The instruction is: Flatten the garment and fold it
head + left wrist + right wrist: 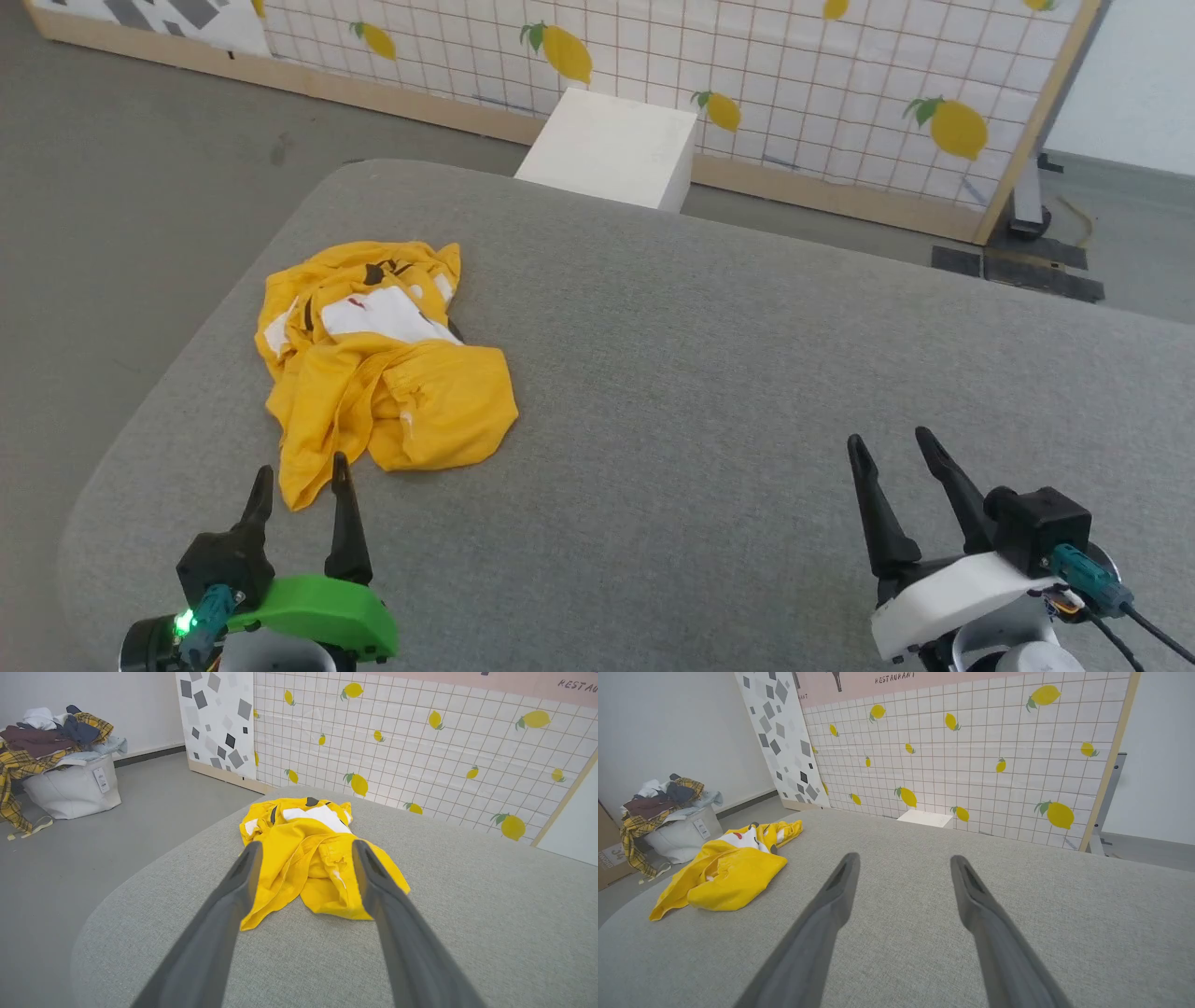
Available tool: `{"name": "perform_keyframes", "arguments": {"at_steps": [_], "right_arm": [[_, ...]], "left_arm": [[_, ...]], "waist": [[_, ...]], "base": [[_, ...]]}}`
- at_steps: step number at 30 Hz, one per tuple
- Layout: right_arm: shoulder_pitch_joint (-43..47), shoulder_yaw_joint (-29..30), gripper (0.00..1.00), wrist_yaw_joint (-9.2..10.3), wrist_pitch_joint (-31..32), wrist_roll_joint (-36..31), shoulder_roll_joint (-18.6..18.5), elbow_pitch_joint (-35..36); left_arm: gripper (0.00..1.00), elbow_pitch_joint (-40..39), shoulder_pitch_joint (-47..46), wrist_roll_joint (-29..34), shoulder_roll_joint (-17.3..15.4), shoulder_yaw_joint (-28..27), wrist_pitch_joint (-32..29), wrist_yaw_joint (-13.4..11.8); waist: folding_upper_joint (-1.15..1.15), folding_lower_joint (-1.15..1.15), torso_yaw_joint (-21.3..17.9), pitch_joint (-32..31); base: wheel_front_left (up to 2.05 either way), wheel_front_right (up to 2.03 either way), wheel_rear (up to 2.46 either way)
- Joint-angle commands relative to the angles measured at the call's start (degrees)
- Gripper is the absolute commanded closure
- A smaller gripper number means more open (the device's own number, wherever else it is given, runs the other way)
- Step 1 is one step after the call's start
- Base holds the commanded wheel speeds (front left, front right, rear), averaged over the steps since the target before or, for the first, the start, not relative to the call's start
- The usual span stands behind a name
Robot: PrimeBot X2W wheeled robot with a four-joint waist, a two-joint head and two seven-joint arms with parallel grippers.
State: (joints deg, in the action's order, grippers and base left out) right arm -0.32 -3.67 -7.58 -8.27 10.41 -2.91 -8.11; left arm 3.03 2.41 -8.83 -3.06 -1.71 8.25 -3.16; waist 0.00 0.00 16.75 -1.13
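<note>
The flattening step seems to be only beginning: the mustard-yellow T-shirt is lying crumpled on the left part of the grey padded table. The next move is probably calling for pinching a hem. The left gripper is hovering at its near edge and the right gripper well apart, both spread wide and holding nothing.

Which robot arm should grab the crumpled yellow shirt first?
Probably left. The left gripper, open, points straight at the yellow shirt, fingertips nearly at its near edge. The right gripper, also open, is far off across the grey surface.
</note>
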Motion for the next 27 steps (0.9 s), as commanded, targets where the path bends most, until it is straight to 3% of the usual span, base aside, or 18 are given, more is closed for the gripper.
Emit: {"name": "perform_keyframes", "arguments": {"at_steps": [1,27], "right_arm": [[0.83,-0.20,0.00,0.05,-0.62,0.72,0.02,-0.43],[1.25,-1.47,0.00,0.07,-3.82,4.37,0.02,-4.28]], "left_arm": [[0.00,0.21,1.01,-0.52,0.11,-0.22,0.67,-0.57],[0.00,1.82,2.86,-1.23,0.08,-1.06,3.86,-1.99]], "waist": [[0.00,0.00,0.70,-0.08],[0.00,0.00,6.98,-0.66]], "base": [[0.00,0.00,0.00],[0.00,0.00,0.00]]}}
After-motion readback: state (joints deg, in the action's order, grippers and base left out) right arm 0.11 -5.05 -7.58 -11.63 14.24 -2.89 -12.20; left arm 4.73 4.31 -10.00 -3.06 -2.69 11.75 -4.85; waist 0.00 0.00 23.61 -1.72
